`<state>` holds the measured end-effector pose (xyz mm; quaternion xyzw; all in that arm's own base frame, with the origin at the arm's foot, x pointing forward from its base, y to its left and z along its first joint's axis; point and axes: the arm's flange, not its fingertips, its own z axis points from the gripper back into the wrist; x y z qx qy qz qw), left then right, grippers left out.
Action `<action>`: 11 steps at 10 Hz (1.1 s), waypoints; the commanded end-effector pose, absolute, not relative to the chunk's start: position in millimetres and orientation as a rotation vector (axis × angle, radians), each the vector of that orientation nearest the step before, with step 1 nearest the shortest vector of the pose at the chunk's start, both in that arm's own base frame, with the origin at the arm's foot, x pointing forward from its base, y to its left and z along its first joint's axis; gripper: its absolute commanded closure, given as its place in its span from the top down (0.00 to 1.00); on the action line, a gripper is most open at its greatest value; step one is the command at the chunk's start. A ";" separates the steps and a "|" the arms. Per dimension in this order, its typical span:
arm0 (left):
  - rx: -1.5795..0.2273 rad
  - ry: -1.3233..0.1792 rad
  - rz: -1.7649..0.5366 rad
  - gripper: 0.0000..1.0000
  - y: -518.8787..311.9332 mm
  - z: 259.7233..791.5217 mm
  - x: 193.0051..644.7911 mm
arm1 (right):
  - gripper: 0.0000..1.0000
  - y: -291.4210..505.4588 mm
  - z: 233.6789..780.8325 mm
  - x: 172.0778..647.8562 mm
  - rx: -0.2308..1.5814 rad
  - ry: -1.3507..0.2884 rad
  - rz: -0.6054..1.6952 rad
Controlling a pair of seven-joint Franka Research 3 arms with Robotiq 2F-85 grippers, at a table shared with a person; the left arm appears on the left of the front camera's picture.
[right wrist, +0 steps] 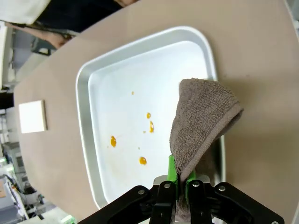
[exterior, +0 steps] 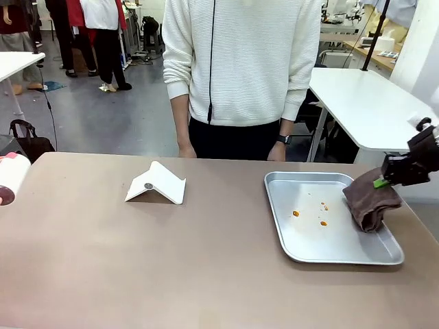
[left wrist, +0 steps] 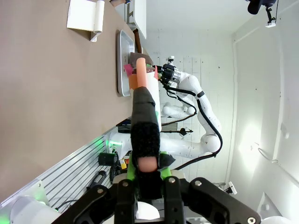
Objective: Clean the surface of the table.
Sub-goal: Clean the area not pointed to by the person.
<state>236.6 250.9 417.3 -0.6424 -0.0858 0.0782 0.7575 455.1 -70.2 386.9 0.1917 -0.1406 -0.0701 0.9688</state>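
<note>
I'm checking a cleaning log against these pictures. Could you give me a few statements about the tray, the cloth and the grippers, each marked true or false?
1. The right gripper holds a brown cloth. True.
2. The metal tray is spotless. False: small orange spots dot its floor.
3. A white folded stand sits on the table, left of the tray. True.
4. The cloth lies flat on the table. False: it hangs from the gripper over the tray's right side.
5. The left gripper is empty. False: it is shut on a long white and black object.
</note>
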 end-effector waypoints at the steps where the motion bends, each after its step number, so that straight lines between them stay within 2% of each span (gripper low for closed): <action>1: -1.411 -0.191 0.187 0.22 250.0 421.9 237.5 | 0.07 -45.5 353.7 470.4 0.434 -0.305 -0.157; 7: -1.411 -0.191 0.187 0.22 250.0 421.9 237.5 | 0.07 12.1 300.7 475.6 0.629 -0.202 -0.109; 11: -1.411 -0.191 0.187 0.22 250.0 421.9 237.5 | 0.07 57.3 289.4 473.7 0.746 -0.168 -0.030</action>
